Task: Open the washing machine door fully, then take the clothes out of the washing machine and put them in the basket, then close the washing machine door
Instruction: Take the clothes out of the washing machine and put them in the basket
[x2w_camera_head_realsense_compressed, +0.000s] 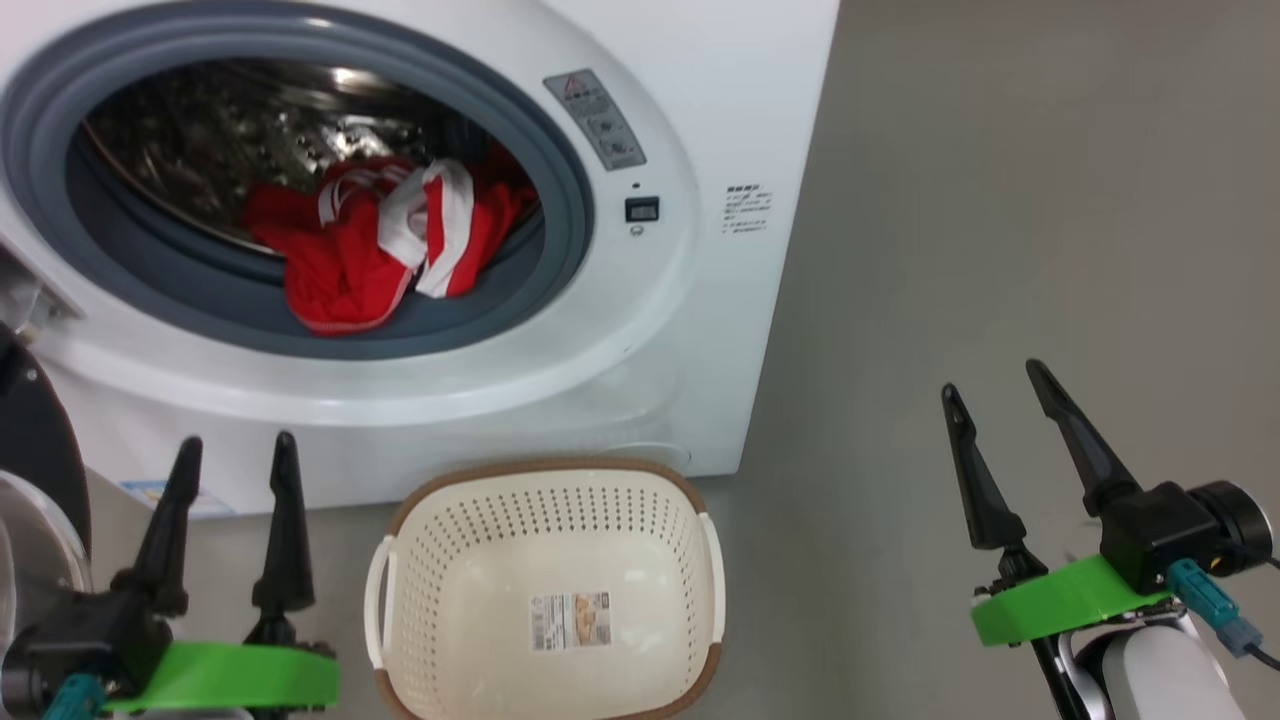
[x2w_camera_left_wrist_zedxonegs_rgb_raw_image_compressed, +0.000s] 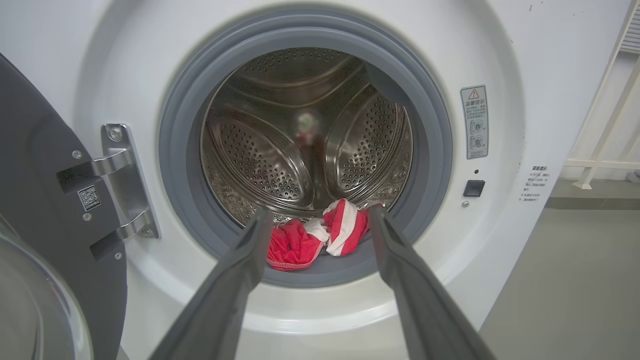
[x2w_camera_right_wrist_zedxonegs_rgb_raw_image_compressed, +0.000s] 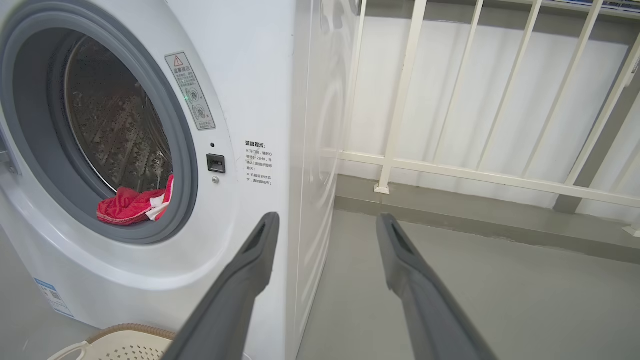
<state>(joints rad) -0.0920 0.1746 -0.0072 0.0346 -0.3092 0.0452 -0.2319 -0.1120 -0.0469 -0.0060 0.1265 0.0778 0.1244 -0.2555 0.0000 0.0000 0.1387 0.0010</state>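
Head view: the washing machine door (x2w_camera_head_realsense_compressed: 35, 450) stands wide open.
The clothes (x2w_camera_head_realsense_compressed: 370, 250) lie at the front of the drum (x2w_camera_head_realsense_compressed: 200, 130), on the grey ring (x2w_camera_head_realsense_compressed: 560, 180) of the washing machine (x2w_camera_head_realsense_compressed: 720, 80); the basket (x2w_camera_head_realsense_compressed: 545, 470) stands on the floor (x2w_camera_head_realsense_compressed: 1000, 200) just before it. Left gripper (x2w_camera_head_realsense_compressed: 237, 442) and right gripper (x2w_camera_head_realsense_compressed: 992, 380) are empty, fingers spread apart.

The washing machine (x2w_camera_head_realsense_compressed: 720, 120), a white boxy front-loader, stands with its round mouth uncovered. The washing machine door (x2w_camera_left_wrist_zedxonegs_rgb_raw_image_compressed: 35, 165) is swung wide to the left on its hinge, dark rim and clear glass bulge facing outward. The clothes (x2w_camera_head_realsense_compressed: 370, 245), bright red with white stripes and trim, lie bunched at the front bottom of the steel drum (x2w_camera_left_wrist_zedxonegs_rgb_raw_image_compressed: 260, 155), spilling onto the grey rubber ring (x2w_camera_head_realsense_compressed: 470, 320). The basket (x2w_camera_head_realsense_compressed: 545, 468), cream, perforated and brown-rimmed, sits upright on the floor just before the machine, with a sticker on its bottom.
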